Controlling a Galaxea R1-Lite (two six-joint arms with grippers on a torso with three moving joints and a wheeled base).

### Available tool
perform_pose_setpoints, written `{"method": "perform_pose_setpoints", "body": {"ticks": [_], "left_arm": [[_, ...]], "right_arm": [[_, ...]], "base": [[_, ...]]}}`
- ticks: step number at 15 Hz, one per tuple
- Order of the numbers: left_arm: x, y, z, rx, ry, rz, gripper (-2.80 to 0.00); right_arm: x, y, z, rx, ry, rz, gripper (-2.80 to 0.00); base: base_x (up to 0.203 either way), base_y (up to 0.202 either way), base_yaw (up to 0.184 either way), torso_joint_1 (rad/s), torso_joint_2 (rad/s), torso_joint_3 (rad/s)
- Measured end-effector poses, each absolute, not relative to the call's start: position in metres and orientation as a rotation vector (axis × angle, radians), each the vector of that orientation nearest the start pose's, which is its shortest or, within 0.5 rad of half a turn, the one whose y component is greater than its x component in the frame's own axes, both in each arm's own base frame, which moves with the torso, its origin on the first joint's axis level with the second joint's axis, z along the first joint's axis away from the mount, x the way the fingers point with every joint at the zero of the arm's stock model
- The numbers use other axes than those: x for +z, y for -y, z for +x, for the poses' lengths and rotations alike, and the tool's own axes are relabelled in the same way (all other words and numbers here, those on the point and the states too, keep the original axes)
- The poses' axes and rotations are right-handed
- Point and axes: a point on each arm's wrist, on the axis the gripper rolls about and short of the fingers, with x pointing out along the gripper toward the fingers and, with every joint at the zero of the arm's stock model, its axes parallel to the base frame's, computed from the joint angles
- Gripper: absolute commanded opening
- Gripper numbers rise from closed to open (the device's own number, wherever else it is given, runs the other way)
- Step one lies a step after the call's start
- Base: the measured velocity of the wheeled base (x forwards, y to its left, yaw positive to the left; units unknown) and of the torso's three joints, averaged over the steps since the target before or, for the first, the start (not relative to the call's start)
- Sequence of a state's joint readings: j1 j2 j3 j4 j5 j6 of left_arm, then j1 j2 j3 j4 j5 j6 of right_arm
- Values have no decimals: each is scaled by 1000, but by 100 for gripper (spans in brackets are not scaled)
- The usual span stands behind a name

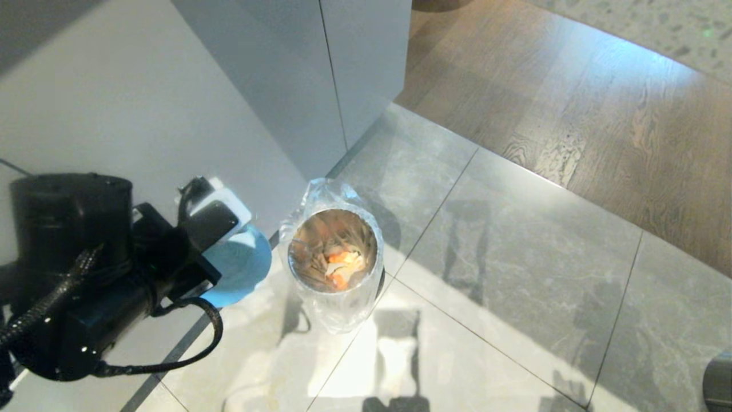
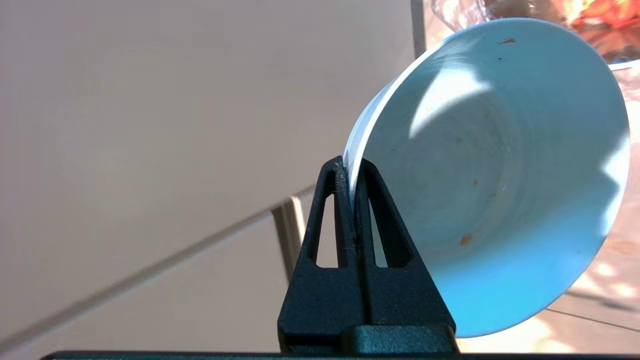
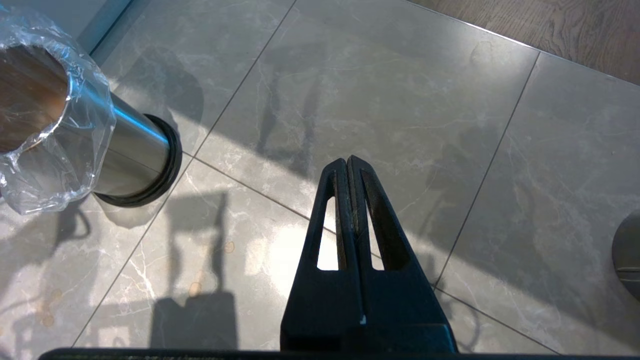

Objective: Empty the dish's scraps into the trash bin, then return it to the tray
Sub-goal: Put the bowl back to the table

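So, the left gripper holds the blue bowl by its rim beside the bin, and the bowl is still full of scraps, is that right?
Not quite: the bowl is nearly empty, with only a few specks, as the left wrist view shows. The scraps lie in the bin. The left gripper does hold its rim, beside the bin.

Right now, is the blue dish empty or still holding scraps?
Empty apart from a few stuck specks: the dish, tipped on edge in the left gripper, shows a bare inside. Scraps lie in the trash bin.

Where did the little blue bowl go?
The dish is on the left of the head view, clamped by its rim in the left gripper and tipped on its side above the floor, just left of the trash bin.
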State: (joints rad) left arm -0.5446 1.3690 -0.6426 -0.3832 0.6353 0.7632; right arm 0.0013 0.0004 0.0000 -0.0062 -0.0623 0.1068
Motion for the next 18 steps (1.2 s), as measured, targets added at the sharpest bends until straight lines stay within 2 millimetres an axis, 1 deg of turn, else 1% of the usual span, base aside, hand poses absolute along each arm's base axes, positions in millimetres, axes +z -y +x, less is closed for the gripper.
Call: {"method": "perform_pose_setpoints", "body": {"ticks": [2, 4, 7, 14, 18], "left_arm": [[201, 95, 182, -45, -332, 872, -280], [198, 90, 173, -105, -377, 775, -280], [194, 79, 155, -110, -412, 693, -280], [169, 43, 107, -32, -422, 545, -280], [156, 28, 85, -85, -404, 453, -280]], "right_arm": [[76, 1, -23, -61, 9, 107, -280], [76, 1, -23, -61, 9, 107, -280], [76, 1, -23, -61, 9, 107, -280], [76, 1, -23, -61, 9, 107, -280], [76, 1, -23, -61, 9, 107, -280]], "base": [[0, 0, 0, 0, 0, 0], [0, 0, 0, 0, 0, 0], [0, 0, 0, 0, 0, 0], [0, 0, 0, 0, 0, 0], [0, 0, 0, 0, 0, 0]]}}
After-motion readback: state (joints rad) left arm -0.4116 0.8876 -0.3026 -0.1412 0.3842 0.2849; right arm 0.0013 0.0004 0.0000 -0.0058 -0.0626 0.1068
